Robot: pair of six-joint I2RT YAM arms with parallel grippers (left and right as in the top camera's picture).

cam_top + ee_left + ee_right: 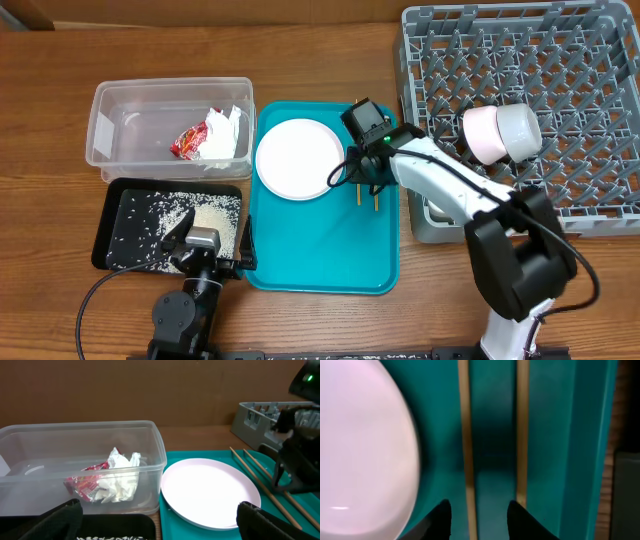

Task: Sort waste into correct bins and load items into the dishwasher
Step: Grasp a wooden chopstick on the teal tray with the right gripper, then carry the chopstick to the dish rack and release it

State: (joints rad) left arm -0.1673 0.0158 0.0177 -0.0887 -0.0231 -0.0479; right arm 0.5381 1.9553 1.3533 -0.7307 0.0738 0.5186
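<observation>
Right end effector (480, 519) spread over wooden chopsticks (465, 435): light, stiff, thin, rolly, probably best pinched mid-length. Left end effector (159, 519) spread too.

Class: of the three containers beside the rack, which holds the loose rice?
The shallow black tray; the clear tub holds wrapper and paper, the teal tray the plate and chopsticks.

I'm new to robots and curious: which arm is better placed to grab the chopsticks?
Right: the right pincer hangs open directly over the chopsticks, while the left pincer sits near the black tray.
</observation>
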